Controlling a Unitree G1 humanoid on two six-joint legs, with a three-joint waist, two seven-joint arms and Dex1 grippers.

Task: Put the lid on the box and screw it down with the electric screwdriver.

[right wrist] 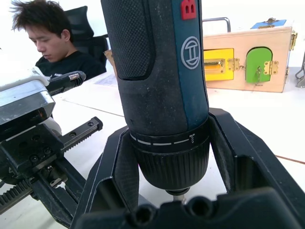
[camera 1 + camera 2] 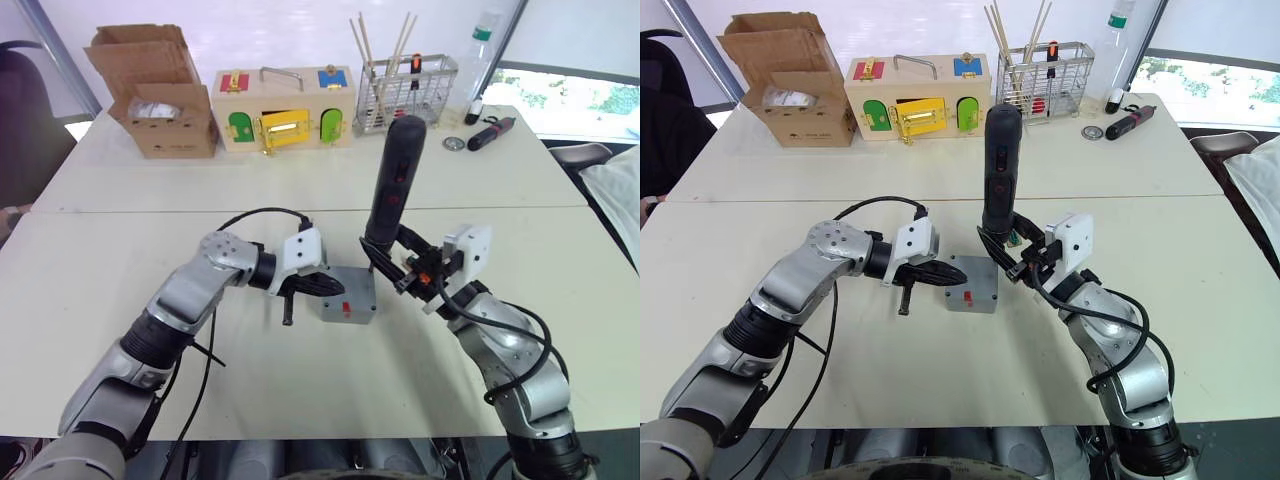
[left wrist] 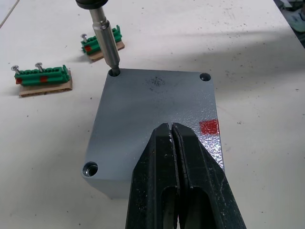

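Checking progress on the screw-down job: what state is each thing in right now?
lid: seated on the box, corner holes visible.
box: closed by the lid, red tab facing the robot.
electric screwdriver: upright, bit in a corner hole.
left gripper: shut, pressing on the lid.
right gripper: shut on the electric screwdriver.
cardboard box: flaps open.

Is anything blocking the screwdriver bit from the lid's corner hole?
Nothing visible. The electric screwdriver, held in the right claw, has its bit already in a corner hole of the lid; the shut left claw rests elsewhere on the lid.
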